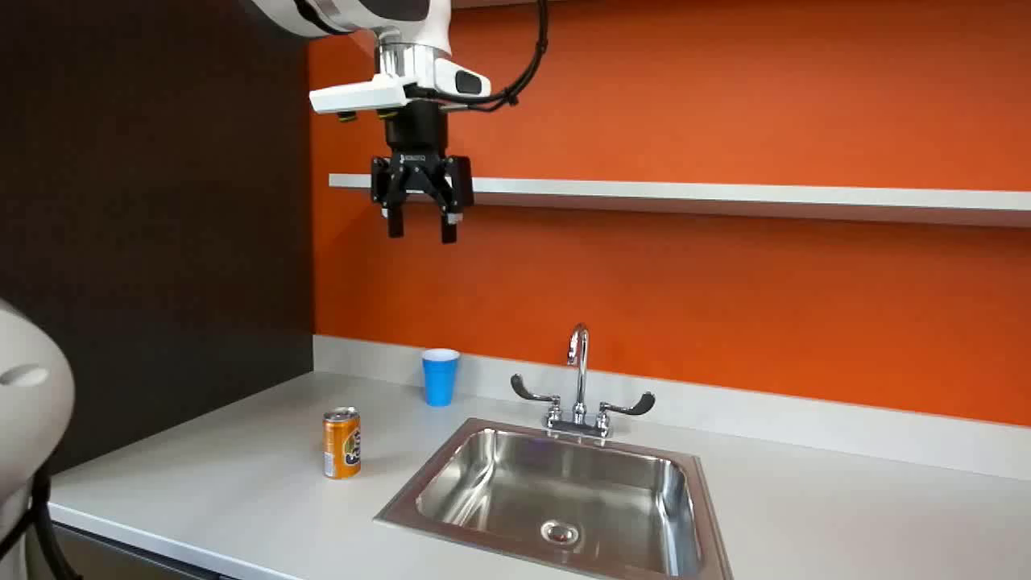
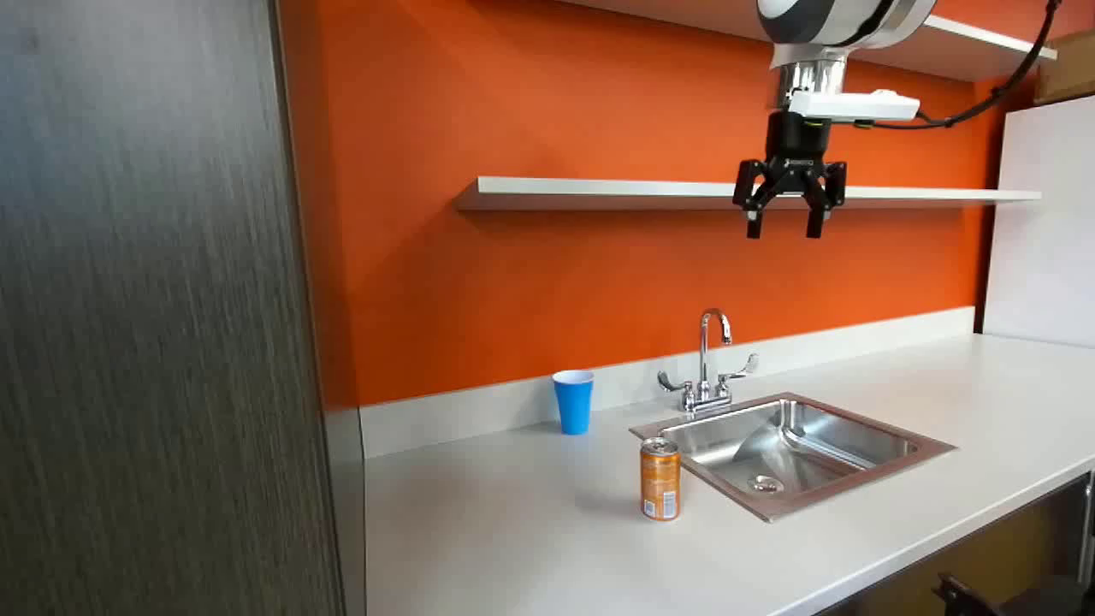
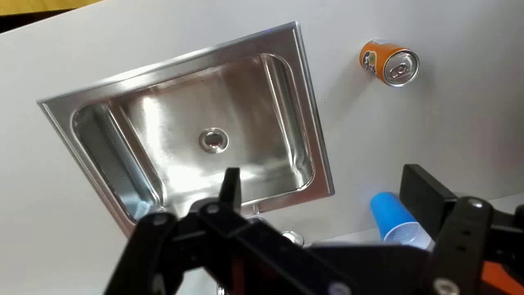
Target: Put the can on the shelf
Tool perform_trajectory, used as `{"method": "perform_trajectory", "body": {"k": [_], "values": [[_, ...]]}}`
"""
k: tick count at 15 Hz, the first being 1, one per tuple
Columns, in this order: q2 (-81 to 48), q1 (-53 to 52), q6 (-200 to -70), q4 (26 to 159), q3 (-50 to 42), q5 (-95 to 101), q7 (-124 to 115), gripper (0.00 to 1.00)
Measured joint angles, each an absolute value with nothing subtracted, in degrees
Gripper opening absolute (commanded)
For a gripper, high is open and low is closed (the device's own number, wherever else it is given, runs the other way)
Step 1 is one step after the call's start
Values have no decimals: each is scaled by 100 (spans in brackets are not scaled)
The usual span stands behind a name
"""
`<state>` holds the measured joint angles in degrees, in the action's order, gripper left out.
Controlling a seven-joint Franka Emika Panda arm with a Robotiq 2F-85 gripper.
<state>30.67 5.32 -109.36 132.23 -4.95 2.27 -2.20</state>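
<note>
Gripper (image 1: 422, 234) empty, jaws wide apart, the shelf (image 1: 693, 192) partly behind it in both exterior views.

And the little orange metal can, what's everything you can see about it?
The small orange cylindrical can looks metal and stands upright on the white countertop, apart from the rectangular steel sink. Its round silvery top has a pull tab; I can't tell if it's been opened. One side shows a logo with dark lettering and a bit of green; another has small white printed patches. Only the countertop touches it; nothing grips it.
</note>
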Motion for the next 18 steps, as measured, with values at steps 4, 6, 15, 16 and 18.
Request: {"method": "perform_trajectory", "body": {"k": [4,6,15,16,18], "values": [[3067,530,-10938,13230,-495,225,-220,100],[3067,522,-10938,13254,-495,219,-219,100],[3076,145,-10931,13507,-271,191,-214,100],[3076,112,-10930,13535,-232,186,-214,100],[3077,54,-10908,13599,-190,158,-214,100]]}}
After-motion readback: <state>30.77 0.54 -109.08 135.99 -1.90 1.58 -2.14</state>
